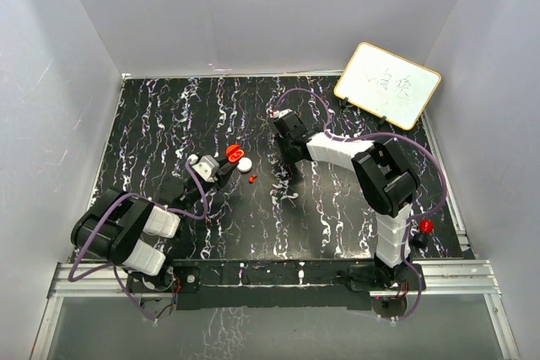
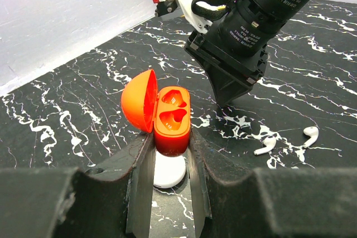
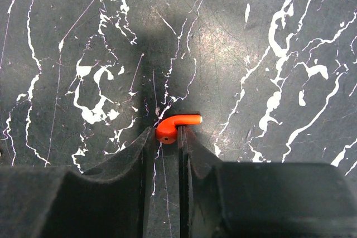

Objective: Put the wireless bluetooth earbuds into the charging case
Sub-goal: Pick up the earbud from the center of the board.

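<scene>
My left gripper [image 2: 167, 154] is shut on the red charging case [image 2: 172, 124] and holds it upright with its lid [image 2: 139, 100] open to the left; both sockets look empty. In the top view the case [image 1: 234, 153] is at the table's middle, at the tip of the left gripper [image 1: 224, 163]. My right gripper [image 3: 165, 137] is shut on one red earbud [image 3: 170, 126], its stem pointing right, above the table. In the top view the right gripper [image 1: 289, 164] is right of the case. The second red earbud [image 1: 252, 180] lies on the table below the case.
A white round case [image 2: 167, 172] lies under the red case, also seen from above [image 1: 244, 166]. Two white earbuds [image 2: 268, 144] [image 2: 310, 133] lie on the black marbled table [image 1: 169, 124] right of the case. A whiteboard [image 1: 388, 83] leans at the back right. Grey walls surround the table.
</scene>
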Robot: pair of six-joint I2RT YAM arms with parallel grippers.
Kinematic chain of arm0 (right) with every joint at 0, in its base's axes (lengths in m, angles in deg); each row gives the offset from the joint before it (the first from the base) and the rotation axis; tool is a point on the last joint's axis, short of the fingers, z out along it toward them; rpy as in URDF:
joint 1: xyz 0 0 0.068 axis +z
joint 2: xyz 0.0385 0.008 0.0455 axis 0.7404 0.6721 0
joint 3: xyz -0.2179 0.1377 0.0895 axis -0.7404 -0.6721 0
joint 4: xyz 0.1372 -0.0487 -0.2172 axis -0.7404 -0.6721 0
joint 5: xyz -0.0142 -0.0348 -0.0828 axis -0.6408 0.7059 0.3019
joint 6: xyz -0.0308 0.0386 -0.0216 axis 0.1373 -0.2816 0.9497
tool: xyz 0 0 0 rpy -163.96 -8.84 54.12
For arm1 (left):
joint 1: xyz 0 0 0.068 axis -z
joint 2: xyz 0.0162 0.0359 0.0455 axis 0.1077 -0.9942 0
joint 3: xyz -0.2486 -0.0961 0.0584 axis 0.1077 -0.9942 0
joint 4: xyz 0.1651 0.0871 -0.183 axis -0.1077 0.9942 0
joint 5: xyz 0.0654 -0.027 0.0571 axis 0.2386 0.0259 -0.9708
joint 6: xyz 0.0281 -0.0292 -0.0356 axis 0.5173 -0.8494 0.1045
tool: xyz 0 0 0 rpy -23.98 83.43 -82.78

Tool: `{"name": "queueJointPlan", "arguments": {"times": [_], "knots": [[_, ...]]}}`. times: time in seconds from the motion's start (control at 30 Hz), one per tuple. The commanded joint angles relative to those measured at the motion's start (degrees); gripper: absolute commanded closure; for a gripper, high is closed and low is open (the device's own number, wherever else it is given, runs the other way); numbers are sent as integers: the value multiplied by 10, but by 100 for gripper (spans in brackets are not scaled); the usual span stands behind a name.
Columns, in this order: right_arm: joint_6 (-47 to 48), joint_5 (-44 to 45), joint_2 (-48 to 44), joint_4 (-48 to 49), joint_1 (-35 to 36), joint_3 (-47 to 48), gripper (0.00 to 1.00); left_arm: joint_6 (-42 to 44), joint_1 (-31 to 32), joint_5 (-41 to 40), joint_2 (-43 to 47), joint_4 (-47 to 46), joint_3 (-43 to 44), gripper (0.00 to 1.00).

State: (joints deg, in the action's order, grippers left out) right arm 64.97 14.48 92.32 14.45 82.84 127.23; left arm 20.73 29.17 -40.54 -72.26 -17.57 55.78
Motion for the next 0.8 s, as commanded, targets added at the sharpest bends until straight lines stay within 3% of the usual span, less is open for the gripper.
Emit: {"name": "queueJointPlan", "arguments": {"times": [0.0,0.3,0.77], "knots": [[-10,-3,-2,-2,-4,19,87,3,-3,14,1,-107,11,100],[-54,-105,-81,16,-45,22,96,9,-2,3,-7,-106,20,100],[-260,-280,-220,157,-107,-39,100,16,-3,-4,-68,-107,107,100]]}}
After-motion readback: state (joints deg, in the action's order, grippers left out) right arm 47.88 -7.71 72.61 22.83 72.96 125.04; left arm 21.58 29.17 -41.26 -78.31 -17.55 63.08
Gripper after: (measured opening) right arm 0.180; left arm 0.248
